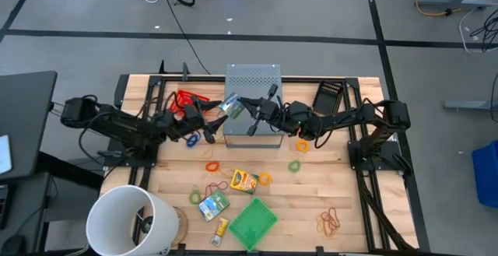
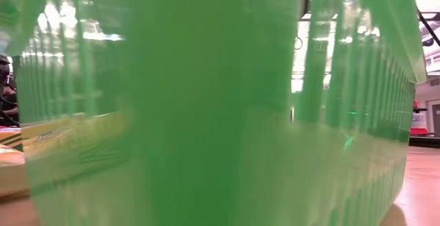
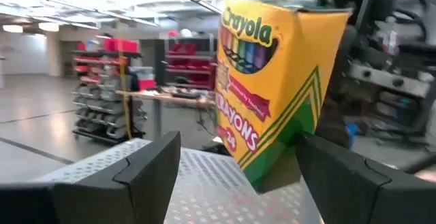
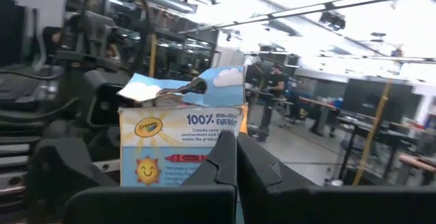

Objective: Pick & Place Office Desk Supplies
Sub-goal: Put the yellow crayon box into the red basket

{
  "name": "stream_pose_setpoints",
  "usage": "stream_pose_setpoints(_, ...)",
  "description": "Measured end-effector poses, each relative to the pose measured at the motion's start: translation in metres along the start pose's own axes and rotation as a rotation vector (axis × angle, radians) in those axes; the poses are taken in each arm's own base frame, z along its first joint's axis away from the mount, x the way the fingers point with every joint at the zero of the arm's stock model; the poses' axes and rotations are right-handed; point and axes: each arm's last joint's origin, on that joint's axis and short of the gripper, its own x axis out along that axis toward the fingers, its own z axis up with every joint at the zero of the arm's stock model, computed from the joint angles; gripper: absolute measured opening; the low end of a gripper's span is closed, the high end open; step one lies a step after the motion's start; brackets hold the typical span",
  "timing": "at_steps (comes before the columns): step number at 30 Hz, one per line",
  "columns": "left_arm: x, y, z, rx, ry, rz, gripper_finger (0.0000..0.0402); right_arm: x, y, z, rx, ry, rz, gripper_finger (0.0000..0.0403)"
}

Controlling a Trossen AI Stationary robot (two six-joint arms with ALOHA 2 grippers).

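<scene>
The wooden table (image 1: pixel 334 186) carries everything, with the white bucket (image 1: pixel 131 221) at its near left corner, well away from both grippers, and the grey perforated metal box (image 1: pixel 253 104) at the middle of the far side, right beneath the place where the two grippers meet. A green mesh tray (image 1: pixel 253 219) lies near the front edge, well short of both grippers; in the low view its green wall (image 2: pixel 206 116) fills almost the whole picture. The left gripper (image 1: pixel 216 118) reaches in over the box's left side with its fingers (image 3: pixel 146 166) spread wide apart, and the Crayola crayon box (image 3: pixel 269 81) hangs between them; whether either finger touches it cannot be told. The right gripper (image 1: pixel 241 104) comes in from the other side over the box top with its fingers (image 4: pixel 228 159) pressed together; the crayon box sits just past their tips, its torn top flap (image 4: pixel 160 89) up, but whether the tips pinch it cannot be told. A second yellow crayon packet (image 1: pixel 243 180) and a green-white packet (image 1: pixel 213 205) lie on the table nearer the front, clear of both grippers. Rubber-band loops are scattered about: a blue one (image 1: pixel 191 139) just below the left gripper, an orange one (image 1: pixel 302 145) just below the right arm, and a red and orange bunch (image 1: pixel 330 222) far off at the front right.
</scene>
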Motion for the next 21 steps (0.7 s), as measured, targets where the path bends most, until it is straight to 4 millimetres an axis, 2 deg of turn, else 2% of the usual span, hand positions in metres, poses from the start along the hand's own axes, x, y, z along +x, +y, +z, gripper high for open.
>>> stream_pose_setpoints(13,0.0003,-0.0032,0.0060,-0.038,-0.058,-0.061,0.0292,-0.0004,0.0018,-0.0040,-0.016,0.033,-0.004,0.0000)
stream_pose_setpoints(21,0.0002,-0.0058,-0.0004,-0.064,0.005,-0.135,0.0325,-0.0004,0.0016,-0.0026,-0.016,0.018,0.000,0.0000)
